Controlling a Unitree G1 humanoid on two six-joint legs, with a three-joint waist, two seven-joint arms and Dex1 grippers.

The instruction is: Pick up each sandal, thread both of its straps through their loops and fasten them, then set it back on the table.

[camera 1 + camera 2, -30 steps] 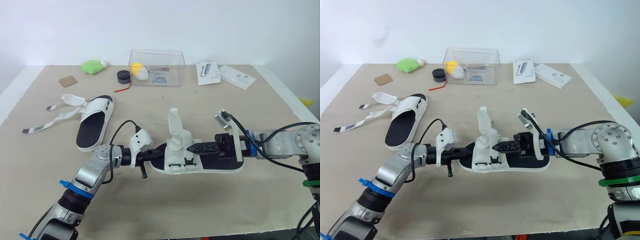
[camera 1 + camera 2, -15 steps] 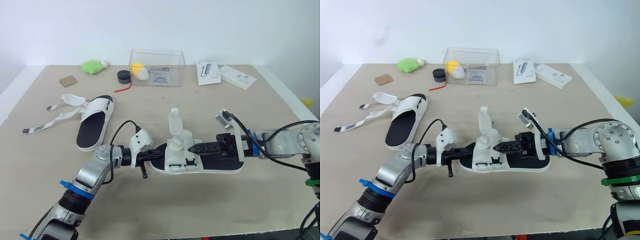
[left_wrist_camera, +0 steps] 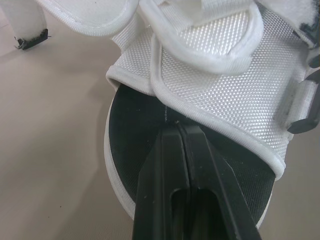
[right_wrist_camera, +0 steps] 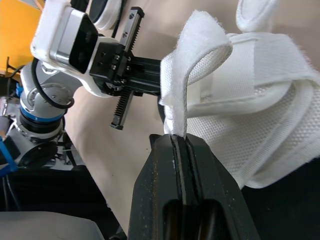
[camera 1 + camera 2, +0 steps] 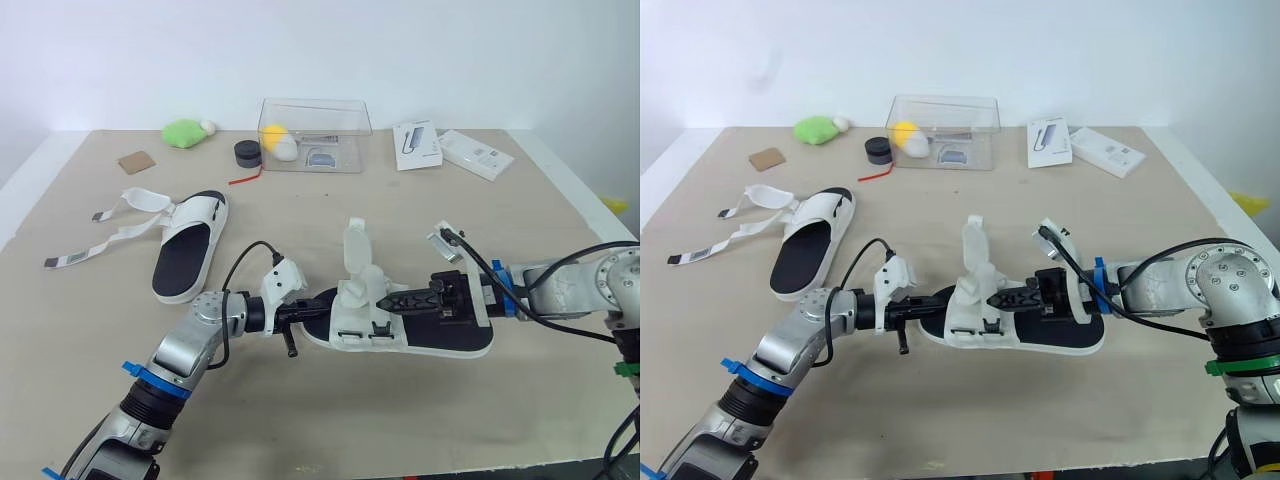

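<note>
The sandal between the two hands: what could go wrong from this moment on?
1. The right hand pinches the strap only with its tips, so the strap may slip out when it is pulled.
2. The left hand just rests on the toe end of the sandal, so the sandal may twist or slide away.
3. The second strap stands up loose beside the right hand and could snag.

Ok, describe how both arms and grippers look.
Both arms are silver-grey metal with rounded joints and looping black cables. The left arm wears blue tape bands; the right arm has a blue band at the wrist and a green one. Each wrist carries a white housing. The left gripper and right gripper each have two slim black fingers.
</note>
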